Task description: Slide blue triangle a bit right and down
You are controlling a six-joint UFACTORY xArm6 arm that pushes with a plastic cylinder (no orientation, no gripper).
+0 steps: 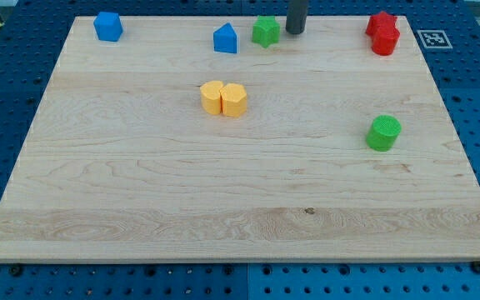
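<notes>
The blue triangle [225, 39] sits near the board's top edge, left of centre. A green star block [266, 31] stands just to its right, with a small gap between them. My tip [295, 32] comes down at the view's top, just right of the green star and well right of the blue triangle, touching neither as far as I can see.
A blue block [107, 27] sits at the top left. Two yellow blocks [223, 98] touch each other left of centre. Two red blocks [383, 33] are stacked close at the top right. A green cylinder [383, 133] stands at the right. The wooden board [240, 208] lies on a blue pegboard.
</notes>
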